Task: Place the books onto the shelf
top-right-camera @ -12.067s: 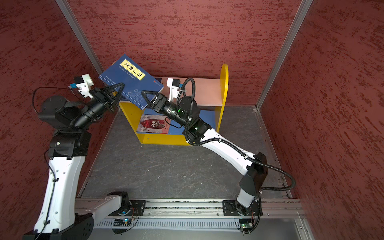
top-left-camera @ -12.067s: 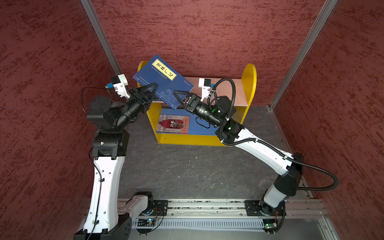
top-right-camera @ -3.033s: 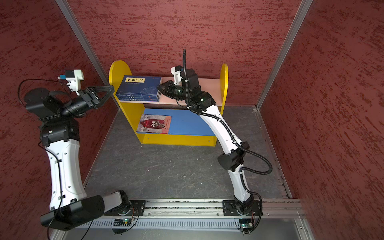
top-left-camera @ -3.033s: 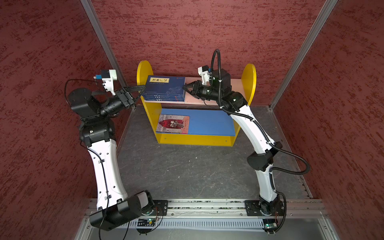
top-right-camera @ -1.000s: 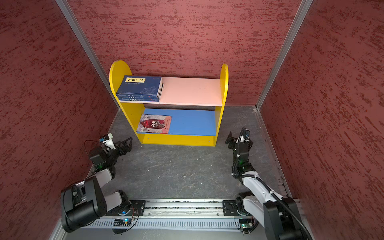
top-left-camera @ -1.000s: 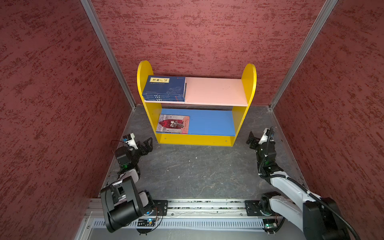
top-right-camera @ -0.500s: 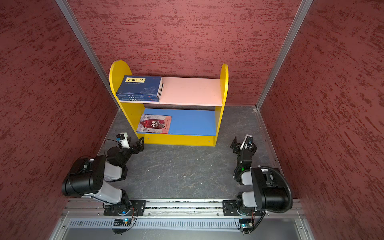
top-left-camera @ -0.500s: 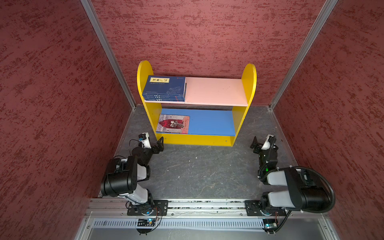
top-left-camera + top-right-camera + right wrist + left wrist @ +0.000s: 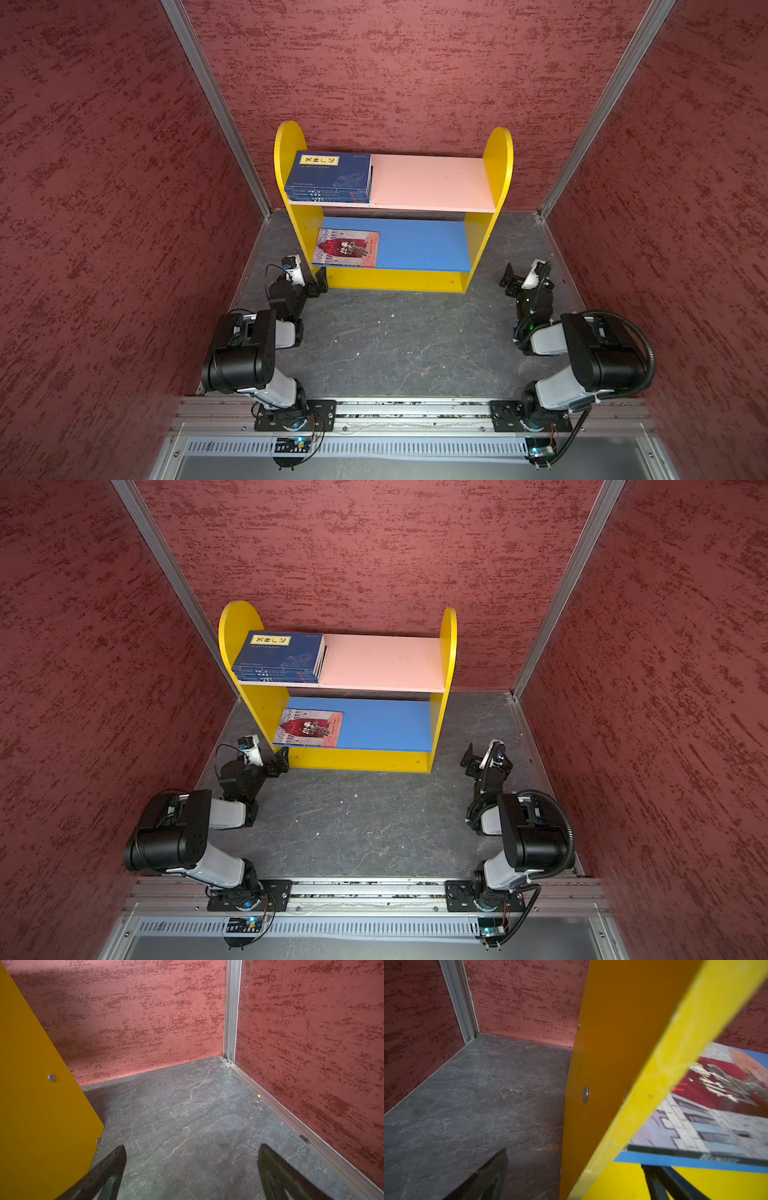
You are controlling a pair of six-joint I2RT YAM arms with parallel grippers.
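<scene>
Yellow label (image 9: pixel 319 160) on the navy books (image 9: pixel 332 178) reads 笑林广记 (black characters).

The left arm (image 9: pixel 245 357) and right arm (image 9: pixel 598 357) are fat black cylindrical joints linked by pale grey-white shells, each on a black base plate (image 9: pixel 322 415) bolted to a silver rail (image 9: pixel 415 409). A ribbed black hose (image 9: pixel 649 365) loops along the right one. A thin black wire (image 9: pixel 268 274) arcs beside the left's white wrist camera (image 9: pixel 296 271), and the right gripper (image 9: pixel 191 1169) has dark, flat, tapered fingers (image 9: pixel 110 1167).
</scene>
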